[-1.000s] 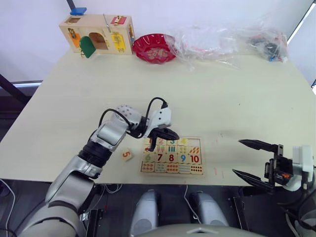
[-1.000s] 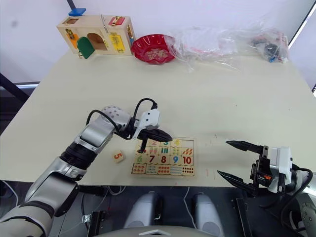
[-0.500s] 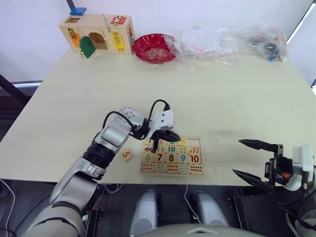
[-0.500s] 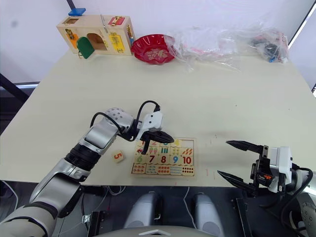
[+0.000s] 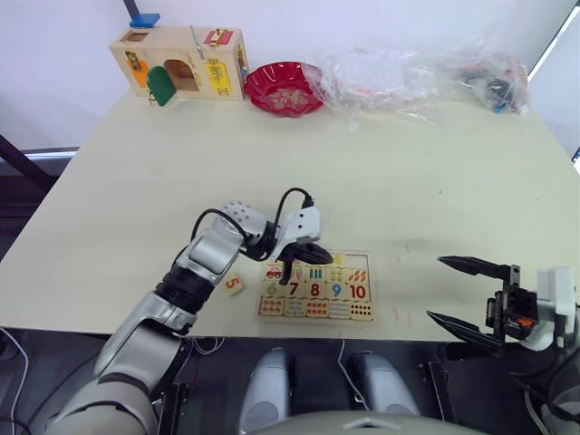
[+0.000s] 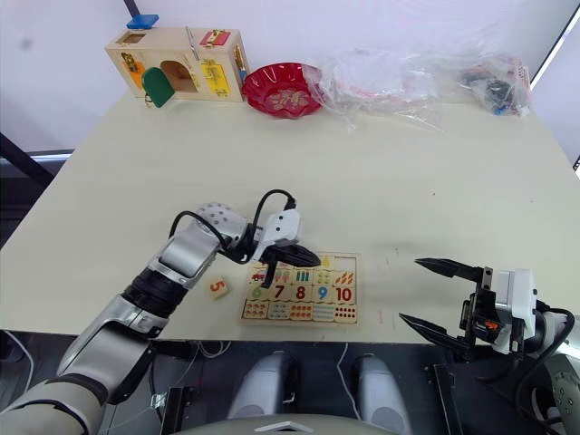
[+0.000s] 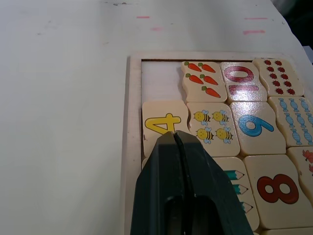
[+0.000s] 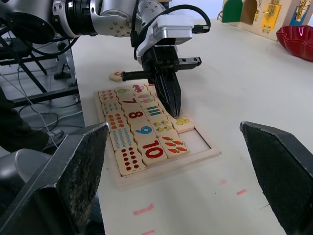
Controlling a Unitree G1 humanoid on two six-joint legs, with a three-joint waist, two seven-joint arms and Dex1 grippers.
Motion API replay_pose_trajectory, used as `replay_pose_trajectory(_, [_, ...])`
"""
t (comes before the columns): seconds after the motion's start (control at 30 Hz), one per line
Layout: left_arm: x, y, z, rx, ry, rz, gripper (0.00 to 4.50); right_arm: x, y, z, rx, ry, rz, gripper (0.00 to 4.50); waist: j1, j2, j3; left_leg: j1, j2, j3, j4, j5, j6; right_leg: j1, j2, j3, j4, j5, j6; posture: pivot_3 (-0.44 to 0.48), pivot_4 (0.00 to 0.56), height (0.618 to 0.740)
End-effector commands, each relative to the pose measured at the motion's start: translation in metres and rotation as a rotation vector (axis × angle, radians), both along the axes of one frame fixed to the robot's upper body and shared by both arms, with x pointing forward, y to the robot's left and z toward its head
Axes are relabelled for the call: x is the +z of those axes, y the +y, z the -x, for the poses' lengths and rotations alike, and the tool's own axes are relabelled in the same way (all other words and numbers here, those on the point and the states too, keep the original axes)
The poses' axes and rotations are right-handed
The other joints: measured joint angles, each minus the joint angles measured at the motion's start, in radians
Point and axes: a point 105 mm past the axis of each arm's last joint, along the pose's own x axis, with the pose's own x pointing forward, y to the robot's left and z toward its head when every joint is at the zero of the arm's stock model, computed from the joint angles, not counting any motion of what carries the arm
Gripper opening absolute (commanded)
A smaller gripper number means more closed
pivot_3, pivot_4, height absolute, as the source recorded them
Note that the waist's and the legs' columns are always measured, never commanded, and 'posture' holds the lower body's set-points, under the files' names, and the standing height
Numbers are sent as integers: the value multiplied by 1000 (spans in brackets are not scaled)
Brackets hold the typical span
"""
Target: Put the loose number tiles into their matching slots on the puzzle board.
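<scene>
The puzzle board (image 5: 370,286) lies near the table's front edge, its rim (image 7: 126,122) pale wood. My left gripper (image 7: 174,134) is shut with nothing in it, and its tips hang over the yellow 4 tile (image 7: 157,122), which sits in the slot row. Next to that tile, one slot (image 7: 159,88) at the board's right end is bare. A loose red 5 tile (image 5: 233,284) lies on the table just left of the board. My right gripper (image 5: 458,294) is open and holds nothing, off the table's front right edge, well away from the board.
At the far left of the table stands a wooden latch box (image 5: 177,63) with a red bowl (image 5: 284,88) beside it. Crumpled clear plastic bags (image 5: 417,72) lie along the back. The board is close to the table's front edge.
My left gripper has drifted a little to the right along the board's far row. The right gripper and the 5 tile have not moved.
</scene>
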Motion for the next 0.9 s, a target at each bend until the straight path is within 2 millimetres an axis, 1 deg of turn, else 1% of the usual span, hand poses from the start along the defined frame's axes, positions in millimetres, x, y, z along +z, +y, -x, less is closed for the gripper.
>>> replay_pose_trajectory(0.03, [4, -5, 3, -13, -25, 8, 42, 9, 1, 3, 10, -33, 2, 4500, 0, 0, 0, 0, 0, 0, 0, 0, 0, 0, 0, 0, 0, 0, 0, 0, 150, 740])
replay_pose_trajectory(0.13, [15, 0, 0, 24, -31, 55, 42, 9, 2, 3, 8, -34, 0, 4500, 0, 0, 0, 0, 0, 0, 0, 0, 0, 0, 0, 0, 0, 0, 0, 0, 150, 740])
replay_pose_trajectory(0.3, [52, 17, 2, 125, 46, 242, 42, 9, 4, 2, 4, -34, -14, 4500, -2, 0, 0, 0, 1, 0, 0, 0, 0, 0, 0, 0, 0, 0, 0, 0, 150, 740])
replay_pose_trajectory(0.37, [61, 25, 3, 172, 69, 277, 42, 11, 5, 0, -3, -36, -32, 4500, -3, 0, 0, 0, 1, 0, 0, 0, 0, 0, 0, 0, 0, 0, 0, 0, 150, 740])
replay_pose_trajectory(0.43, [71, 43, -2, 309, 41, 334, 42, 14, 9, -6, -11, -33, -60, 4500, -9, 0, 0, 0, 1, 0, 0, 0, 0, 0, 0, 0, 0, 0, 0, 0, 150, 740])
replay_pose_trajectory(0.5, [81, 56, -5, 435, 34, 437, 42, 17, 12, -13, -28, -42, -79, 4500, -13, 0, 0, 1, 2, -1, 0, 0, 0, 0, 0, 0, 0, 0, 0, 0, 150, 740])
replay_pose_trajectory(0.53, [83, 57, -5, 460, 38, 461, 42, 17, 11, -14, -34, -43, -82, 4500, -14, 0, 0, 1, 2, -2, 0, 0, 0, 0, 0, 0, 0, 0, 0, 0, 150, 740])
replay_pose_trajectory(0.6, [81, 72, -4, 545, 13, 488, 42, 17, 14, -18, -27, -33, -82, 4500, -11, 0, 0, 0, 2, -2, 0, 0, 0, 0, 0, -1, 0, 0, 0, 0, 150, 740])
replay_pose_trajectory(0.67, [79, 92, -4, 660, -49, 523, 42, 18, 17, -24, -25, -35, -70, 4500, -14, 0, 0, 1, 1, -1, 0, 0, 0, 0, -1, 0, 0, 0, 0, 0, 150, 740])
replay_pose_trajectory(0.7, [79, 98, -3, 690, -69, 535, 42, 18, 18, -25, -24, -35, -68, 4500, -15, 0, 0, 1, 2, -1, 0, 0, 0, 0, -1, 0, 0, 0, 0, 0, 150, 740])
replay_pose_trajectory(0.77, [77, 111, 4, 730, -90, 549, 42, 20, 22, -27, -1, -37, -75, 4500, -16, 0, 0, 1, 2, -1, 0, 0, 0, 0, -1, 0, 0, 0, 0, 0, 150, 740])
replay_pose_trajectory(0.83, [68, 131, 18, 766, -75, 519, 42, 22, 27, -31, 32, -29, -75, 4500, -21, -1, 0, 1, 2, 0, 0, 0, 0, 0, -1, 0, 0, 0, 0, 0, 150, 740])
replay_pose_trajectory(0.9, [60, 148, 33, 787, -55, 487, 42, 23, 29, -34, 60, 6, -95, 4500, -29, -1, 0, 1, 3, 0, -1, 0, 0, 0, -1, 0, 0, 0, -1, 0, 150, 740])
